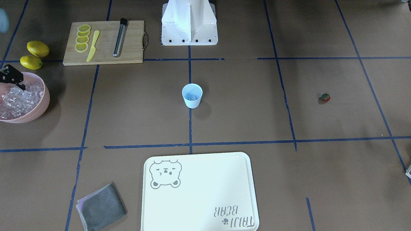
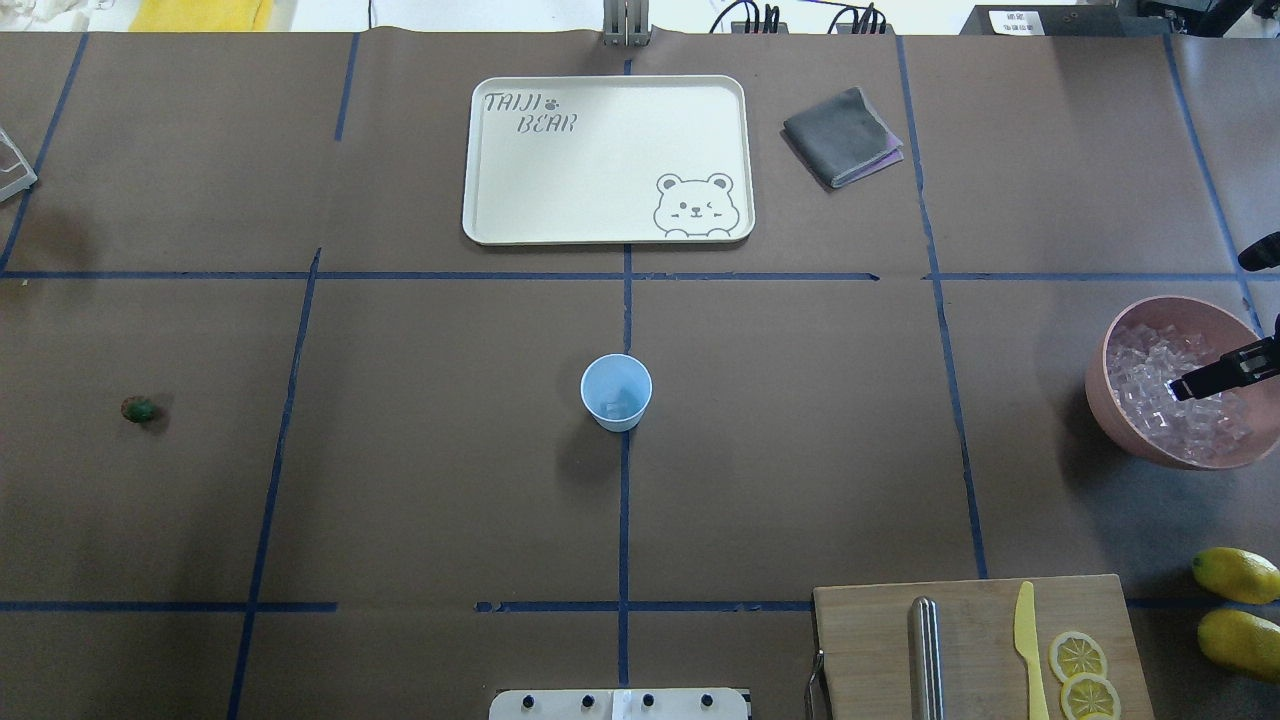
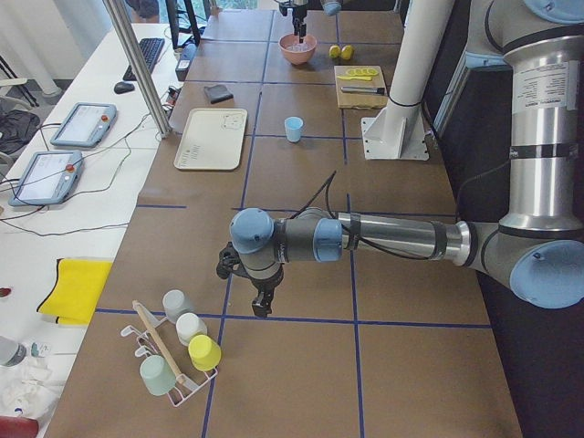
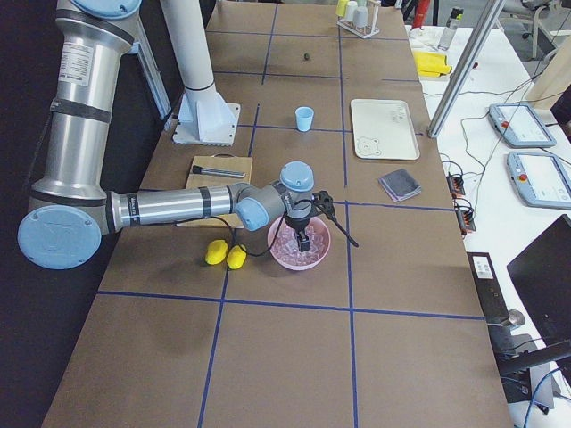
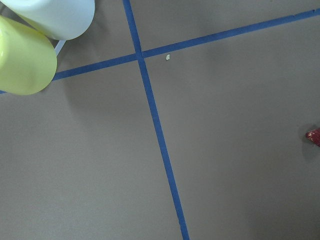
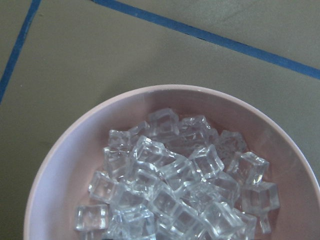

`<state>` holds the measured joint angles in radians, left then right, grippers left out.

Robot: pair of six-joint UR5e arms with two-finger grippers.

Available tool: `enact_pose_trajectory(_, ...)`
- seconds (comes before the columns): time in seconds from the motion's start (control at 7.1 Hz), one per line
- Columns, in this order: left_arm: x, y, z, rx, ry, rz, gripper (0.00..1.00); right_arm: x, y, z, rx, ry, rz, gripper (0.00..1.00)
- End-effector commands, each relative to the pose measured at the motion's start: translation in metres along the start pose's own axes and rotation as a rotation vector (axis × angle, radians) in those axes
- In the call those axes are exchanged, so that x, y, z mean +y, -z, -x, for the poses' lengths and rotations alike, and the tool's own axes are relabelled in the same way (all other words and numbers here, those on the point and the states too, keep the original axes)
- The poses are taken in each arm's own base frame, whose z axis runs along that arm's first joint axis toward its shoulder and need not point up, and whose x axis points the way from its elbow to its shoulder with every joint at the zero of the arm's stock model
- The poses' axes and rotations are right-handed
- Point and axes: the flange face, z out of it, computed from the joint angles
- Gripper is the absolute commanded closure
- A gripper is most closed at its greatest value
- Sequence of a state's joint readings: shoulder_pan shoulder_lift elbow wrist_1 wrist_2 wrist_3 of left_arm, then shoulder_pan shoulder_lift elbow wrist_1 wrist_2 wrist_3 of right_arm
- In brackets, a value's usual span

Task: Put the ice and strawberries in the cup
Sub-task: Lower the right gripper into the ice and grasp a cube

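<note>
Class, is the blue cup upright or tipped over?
Upright. The cup stands on its narrow base, its round open rim facing up in both table views.

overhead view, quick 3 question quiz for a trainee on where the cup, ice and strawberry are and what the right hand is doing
1. True or false: the strawberry lies inside the cup.
2. The right hand hangs over which thing? A the cup, B the pink bowl of ice, C the strawberry.
3. Fill in: the number of whole lemons lying beside the cutting board is ____.

Key: 1 false, it lies on the table far off to the cup's side; 2 B; 3 two.
</note>
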<state>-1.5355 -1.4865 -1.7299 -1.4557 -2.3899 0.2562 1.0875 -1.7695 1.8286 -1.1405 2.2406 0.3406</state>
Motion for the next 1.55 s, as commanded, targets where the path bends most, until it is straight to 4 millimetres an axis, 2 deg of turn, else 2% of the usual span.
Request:
enact_pose_trajectory(0.0, 0.0001, -0.0004, 0.0004, 0.000, 0.001, 0.001, 0.00, 0.0026, -0.0076, -0.0032, 0.004, -0.005, 0.014, 0.08)
enact_pose_trajectory(1.41, -0.0002, -0.0001, 0.0001, -0.001, -0.003, -0.002, 0.00, 0.0110, -0.0139, -0.0028, 0.005, 0.000, 0.033, 0.22)
